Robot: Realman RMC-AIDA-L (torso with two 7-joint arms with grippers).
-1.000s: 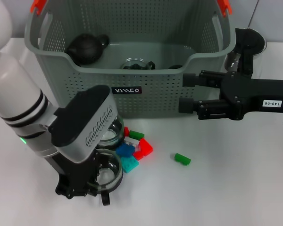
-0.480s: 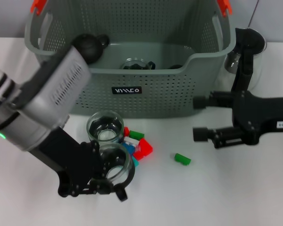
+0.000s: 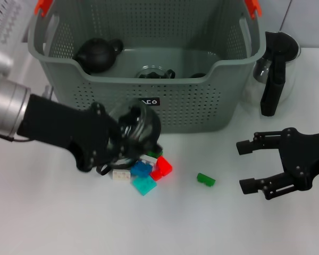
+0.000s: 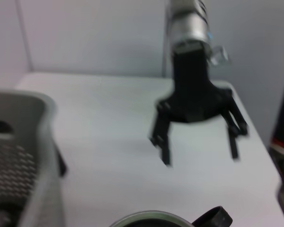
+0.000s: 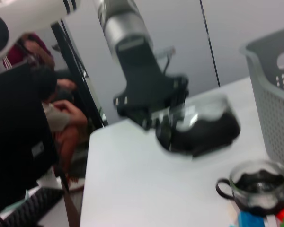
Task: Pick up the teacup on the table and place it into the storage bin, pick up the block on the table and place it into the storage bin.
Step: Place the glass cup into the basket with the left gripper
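White tabletop lay below as the left gripper (image 3: 128, 139) held a glass teacup (image 3: 134, 127) tilted, just before the storage bin (image 3: 149, 101) front wall. Its rim stood above and behind the cup. The right gripper (image 3: 251, 166) hung wide and empty, well apart.

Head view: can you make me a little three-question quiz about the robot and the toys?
1. True or false: the left end effector holds a glass cup up off the table.
2. Which thing sits inside the basket? A) black teapot B) green block C) glass jug
3. Fill in: the right end effector hangs over the table with its fingers ___ (open or shut).

Key: 1 true; 2 A; 3 open.
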